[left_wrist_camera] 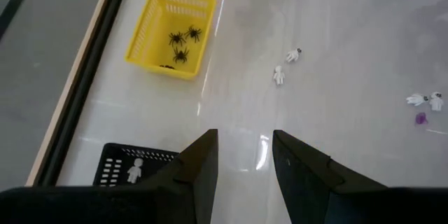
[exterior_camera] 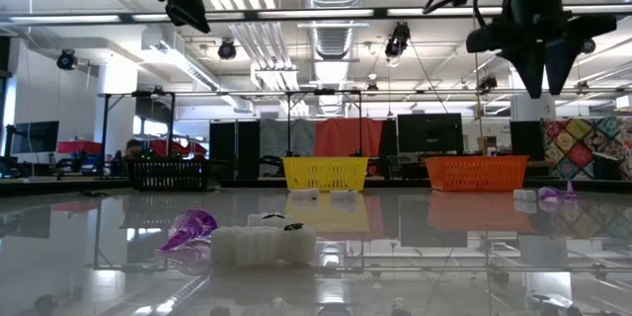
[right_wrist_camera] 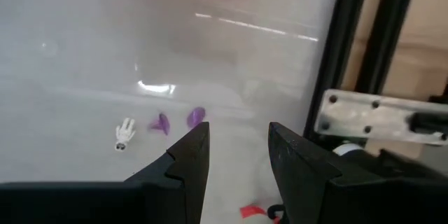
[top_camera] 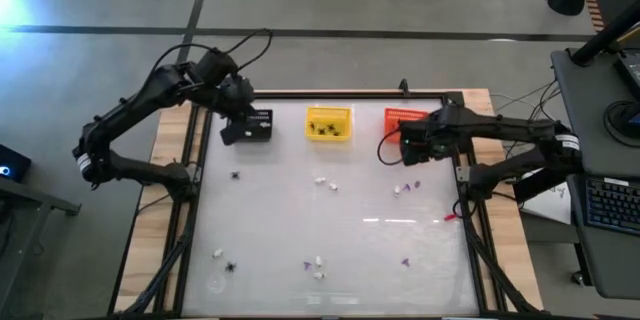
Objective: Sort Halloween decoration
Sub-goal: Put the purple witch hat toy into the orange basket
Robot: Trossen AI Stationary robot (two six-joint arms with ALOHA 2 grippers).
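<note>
Tiny Halloween decorations lie scattered on the glossy white table: white bits [top_camera: 322, 182], two black spiders [top_camera: 236, 173] and purple bits [top_camera: 406, 259]. Four black spiders [left_wrist_camera: 180, 45] lie in the yellow basket [top_camera: 328, 123]. A white figure [left_wrist_camera: 134, 171] lies in the black basket [left_wrist_camera: 129, 164]. My left gripper [left_wrist_camera: 245, 138] hangs open above the table beside the black basket [top_camera: 258, 125], with nothing between its fingers. My right gripper [right_wrist_camera: 238, 131] is open, pointing down in front of the orange basket [top_camera: 404, 120], above the table near two purple bits [right_wrist_camera: 176, 120] and a white bit [right_wrist_camera: 124, 134].
The three baskets stand in a row along the table's far edge. A black frame rail [top_camera: 466, 210] runs along the table's sides. A small red thing [top_camera: 450, 217] lies by the right rail. More trinkets [top_camera: 231, 267] lie near the front edge.
</note>
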